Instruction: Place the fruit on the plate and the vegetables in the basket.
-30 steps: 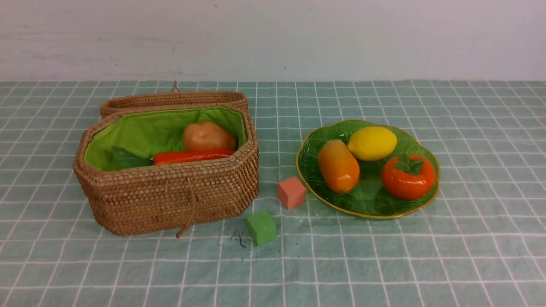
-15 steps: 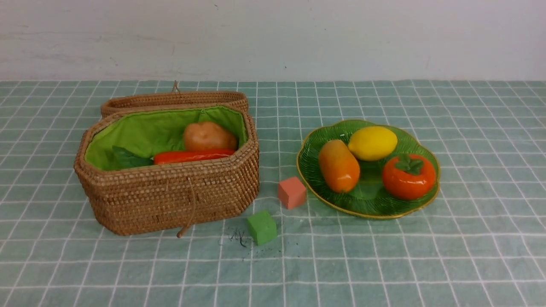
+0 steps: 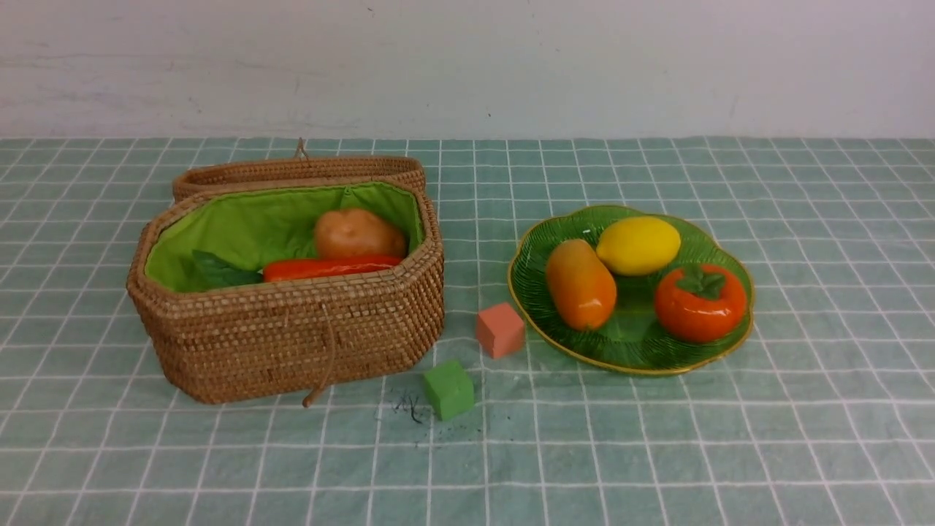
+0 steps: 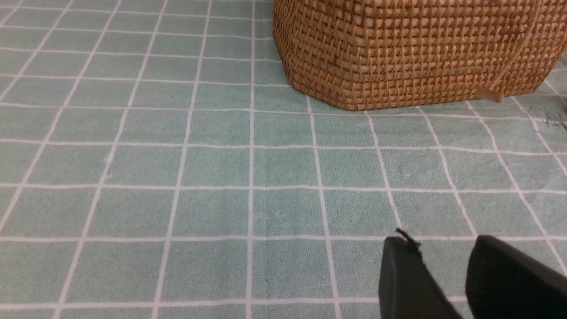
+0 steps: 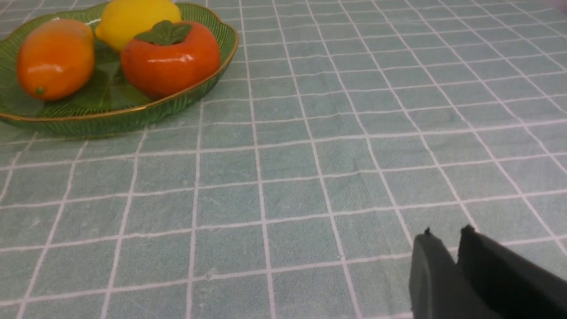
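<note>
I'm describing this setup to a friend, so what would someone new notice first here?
Probably the green plate on the right, holding a lemon, a mango and a persimmon. Next, the open wicker basket on the left, with a potato and a red chili pepper showing inside. Two small cubes, pink and green, sit on the cloth between them.

Brown woven wicker basket [image 3: 292, 343] with matt green cloth lining [image 3: 248, 226]; ribbed glossy green glass plate [image 3: 628, 347]; my jaws look matt black.

Lighting bright, even, diffuse; shadows soft and short. Small white glare spots on persimmon [image 5: 170, 57] and mango [image 5: 54, 57]. Front view sharp. Near black fingers [image 4: 409, 283] slightly soft.
</note>
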You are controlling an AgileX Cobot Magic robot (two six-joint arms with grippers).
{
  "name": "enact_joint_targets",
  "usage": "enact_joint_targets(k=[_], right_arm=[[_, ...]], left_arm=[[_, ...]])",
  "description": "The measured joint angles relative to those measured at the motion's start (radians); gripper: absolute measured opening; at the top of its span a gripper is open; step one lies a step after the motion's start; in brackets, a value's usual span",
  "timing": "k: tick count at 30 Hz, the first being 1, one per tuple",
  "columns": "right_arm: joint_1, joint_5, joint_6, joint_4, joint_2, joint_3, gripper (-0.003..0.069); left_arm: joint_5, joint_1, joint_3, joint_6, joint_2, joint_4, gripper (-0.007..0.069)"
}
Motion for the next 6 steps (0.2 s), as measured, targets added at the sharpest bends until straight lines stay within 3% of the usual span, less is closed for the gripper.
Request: enact_joint_targets(k=[6], right_arm=[[0.0, 0.0, 0.0, 0.0, 0.0, 0.0, 0.0099]], left_arm=[[0.0, 0.0, 0.0, 0.0, 0.0, 0.0, 0.0218]])
